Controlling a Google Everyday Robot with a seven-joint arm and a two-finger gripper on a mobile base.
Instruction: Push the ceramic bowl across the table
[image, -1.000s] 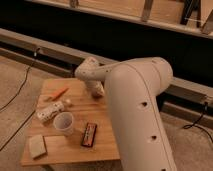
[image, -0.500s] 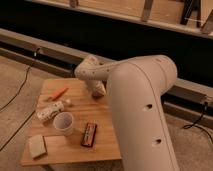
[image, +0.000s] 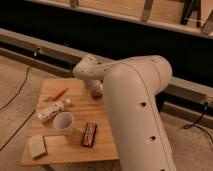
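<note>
The tool (image: 93, 85) hangs over the ceramic bowl (image: 96, 93) near the counter's (image: 75, 146) far edge; clenched or released, I cannot tell

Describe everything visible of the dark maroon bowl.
Only part of the small, round, dark maroon ceramic bowl shows, resting on the light wooden plank table near its far edge. The end effector hangs right over it, and the bulky white arm hides the rest. Whether they touch cannot be told.
</note>
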